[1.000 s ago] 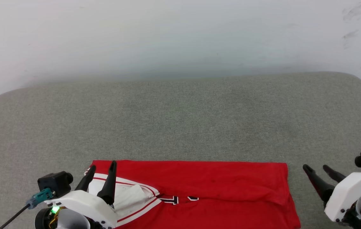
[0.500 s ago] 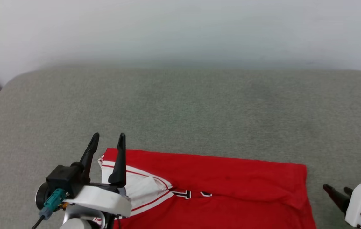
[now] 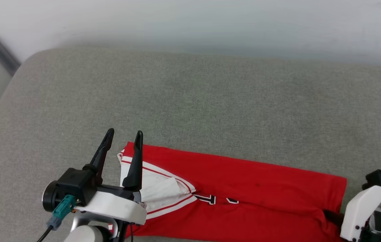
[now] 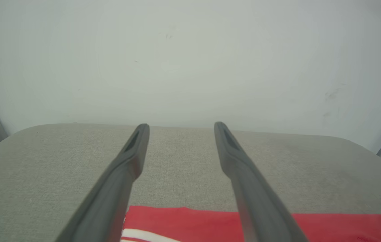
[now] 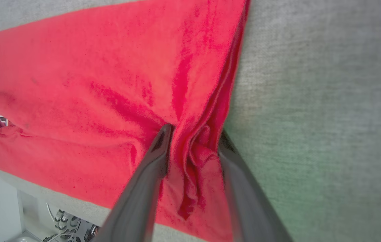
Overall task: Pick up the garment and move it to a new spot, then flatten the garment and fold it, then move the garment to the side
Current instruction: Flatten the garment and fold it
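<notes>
Red sports jersey (image 3: pixel 254 188) with white panels, striped trim and black white-outlined lettering lies folded into a long band along the near edge of the grey fabric-covered bench (image 3: pixel 210 101). Its white-panelled end is toward the robot's left and its plain red end toward the right.

The left gripper (image 3: pixel 124 132) hovers above the white-panelled end with its dark fingers (image 3: pixel 133 168) spread wide and nothing between them. In the head view one finger crosses the jersey's far corner and the other stands over bare bench just beside it. In the left wrist view both point across the bench toward the pale wall (image 4: pixel 190 60), with the jersey's far edge below them.

The right gripper (image 5: pixel 194 133) is down on the plain red end. In the right wrist view its fingers straddle a bunched ridge of cloth just inside the side hem. One tip presses into the fabric, where creases gather, and the other sits where the hem meets the bench. Their gap is narrower than the left pair's, but whether they pinch the ridge firmly cannot be told.
</notes>
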Robot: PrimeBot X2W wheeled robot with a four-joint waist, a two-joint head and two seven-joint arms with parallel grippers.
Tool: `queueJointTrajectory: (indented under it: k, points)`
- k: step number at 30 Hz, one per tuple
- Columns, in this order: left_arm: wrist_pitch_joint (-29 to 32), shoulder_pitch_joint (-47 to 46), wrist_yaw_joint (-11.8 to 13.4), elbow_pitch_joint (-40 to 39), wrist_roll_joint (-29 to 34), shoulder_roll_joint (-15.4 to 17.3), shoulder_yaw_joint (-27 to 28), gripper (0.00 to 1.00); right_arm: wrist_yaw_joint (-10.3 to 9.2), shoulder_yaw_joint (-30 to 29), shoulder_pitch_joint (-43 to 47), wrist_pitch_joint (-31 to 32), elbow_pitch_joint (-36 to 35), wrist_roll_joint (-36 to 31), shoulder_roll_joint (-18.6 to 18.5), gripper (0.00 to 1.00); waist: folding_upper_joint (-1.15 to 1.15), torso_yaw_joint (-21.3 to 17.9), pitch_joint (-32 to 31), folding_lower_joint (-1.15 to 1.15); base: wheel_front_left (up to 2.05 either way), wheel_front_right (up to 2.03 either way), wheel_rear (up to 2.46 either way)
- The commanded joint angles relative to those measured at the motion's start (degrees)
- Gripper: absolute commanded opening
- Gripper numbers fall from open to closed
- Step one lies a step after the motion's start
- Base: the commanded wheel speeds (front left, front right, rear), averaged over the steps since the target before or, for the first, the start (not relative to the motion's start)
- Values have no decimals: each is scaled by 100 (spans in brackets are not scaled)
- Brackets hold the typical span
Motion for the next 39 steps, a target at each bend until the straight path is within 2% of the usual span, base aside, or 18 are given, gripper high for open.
queueJointTrajectory:
  k: [1, 6, 10, 16, 19, 21, 23, 27, 32, 35, 39]
  points:
    - [36, 103, 43, 38, -9, 68, -7, 100, 0, 149, -147, -145, 126, 109, -52, 0, 0, -112, -216, 0, 0, 0, 0]
    - [85, 266, 127, 29, -38, 109, 10, 100, -1, 147, -278, -275, 144, 138, -234, 0, 0, -283, -475, 0, 0, 0, 0]
    - [106, 423, 212, -16, -89, 115, 40, 100, -2, -116, -289, -290, 183, 70, -348, 0, 0, -423, -624, 0, 0, 0, 0]
    - [106, 551, 288, -73, -93, 139, 51, 100, -2, -829, -195, -283, 173, -153, -479, 0, 0, -578, -686, 0, 0, 0, 0]
    - [109, 574, 309, -99, -99, 155, 61, 100, 0, -1290, -180, -255, 72, -260, -423, 0, 0, -651, -679, 0, 0, 0, 0]
    - [113, 575, 318, -111, -104, 172, 68, 100, 0, -1533, -242, -160, -15, -149, -235, 0, 0, -700, -668, 0, 0, 0, 0]
    - [113, 581, 324, -114, -112, 177, 65, 100, 0, -1710, -331, 12, -112, 82, -10, 0, 0, -739, -664, 0, 0, 0, 0]
    - [128, 537, 312, -94, -119, 177, 40, 100, 0, -1849, -431, 565, -243, 948, 503, 0, 0, -756, -663, 0, 0, 0, 0]
    - [173, 450, 274, -83, -112, 187, -11, 100, 0, -1748, -334, 1301, -182, 2050, 803, 0, 0, -663, -659, 0, 0, 0, 0]
    - [188, 414, 247, -72, -112, 194, -37, 100, 0, -1436, -323, 1494, 4, 2755, 840, 0, 0, -558, -630, 0, 0, 0, 0]
    - [220, 332, 229, -65, -104, 180, -75, 100, 0, -668, -363, 1252, 348, 3623, 833, 0, 0, -392, -567, 0, 0, 0, 0]
